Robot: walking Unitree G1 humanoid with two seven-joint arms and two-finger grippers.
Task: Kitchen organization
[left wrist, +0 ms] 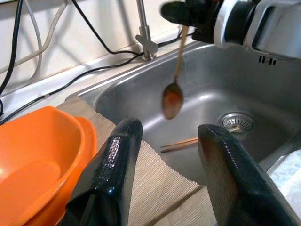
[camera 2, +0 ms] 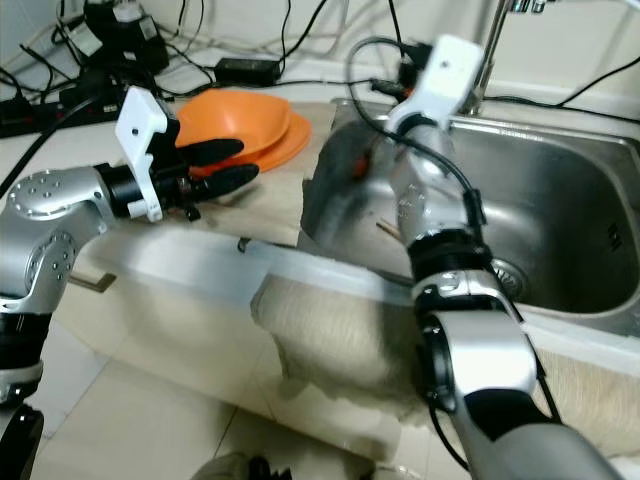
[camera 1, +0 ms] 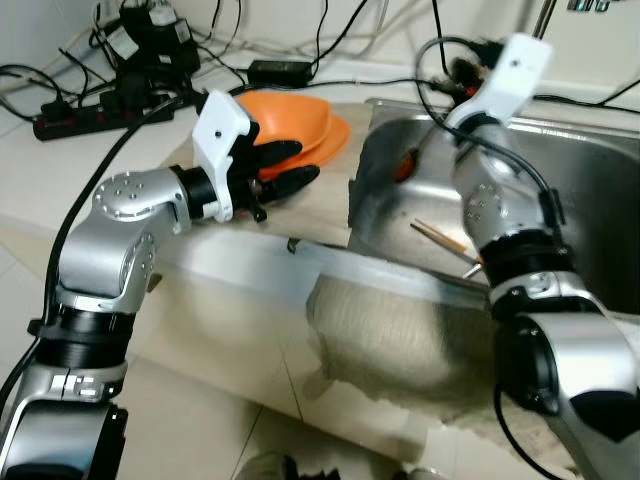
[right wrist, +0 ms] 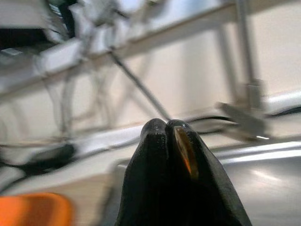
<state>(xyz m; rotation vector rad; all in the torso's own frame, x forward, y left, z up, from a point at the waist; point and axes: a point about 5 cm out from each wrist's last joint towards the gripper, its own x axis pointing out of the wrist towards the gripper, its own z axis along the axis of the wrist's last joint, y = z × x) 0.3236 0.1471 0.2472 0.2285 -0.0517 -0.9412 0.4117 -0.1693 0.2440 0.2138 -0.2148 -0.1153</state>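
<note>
Two stacked orange bowls sit on a woven mat left of the steel sink. My left gripper hovers open right beside the bowls' front rim, nothing between its fingers. Over the sink's left side, my right gripper is shut on the handle of a wooden spoon, which hangs down with its reddish bowl just above the basin. The right wrist view has the handle pinched between the closed fingertips. A pair of chopsticks lies on the sink floor.
A faucet rises behind the sink, and the drain is at its middle. Black cables and a power strip crowd the back of the counter. A beige cloth hangs over the counter's front edge.
</note>
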